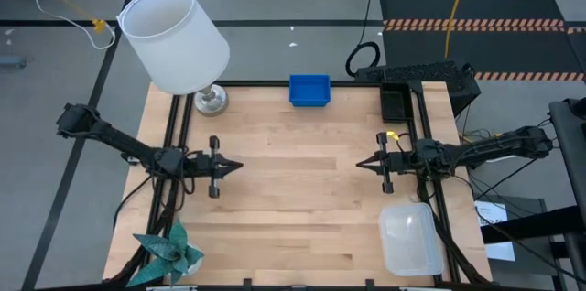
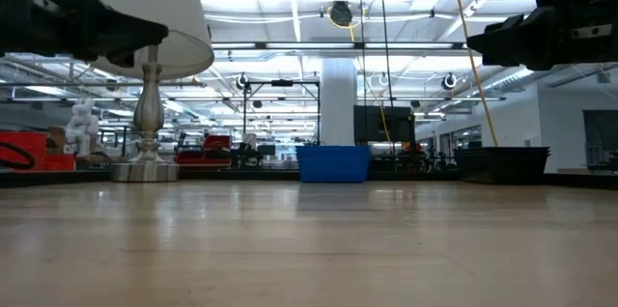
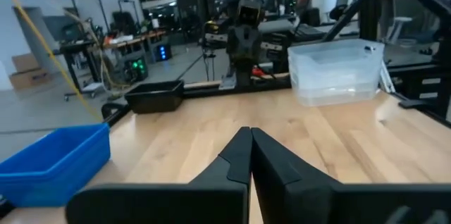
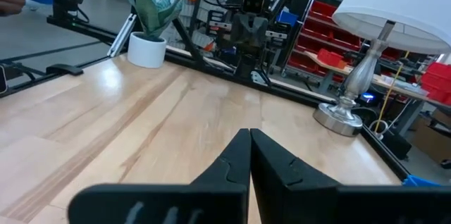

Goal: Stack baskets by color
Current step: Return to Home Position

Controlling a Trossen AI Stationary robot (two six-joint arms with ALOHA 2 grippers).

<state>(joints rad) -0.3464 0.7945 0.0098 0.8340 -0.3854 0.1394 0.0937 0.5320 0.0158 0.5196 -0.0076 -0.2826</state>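
Left end effector (image 3: 250, 137), pinched tight

Both arms are extended inward and pointed at one another. The left gripper (image 1: 236, 167) and right gripper (image 1: 363, 165) are held well apart, each with fingers pressed together.

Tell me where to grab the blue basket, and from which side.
Take the blue basket by its near long wall, one finger inside, one outside, descending from above: it sits open side up at the table's far edge. The right gripper, shut at mid-table, likely has the clearer path; the lamp stands toward the left gripper's side.
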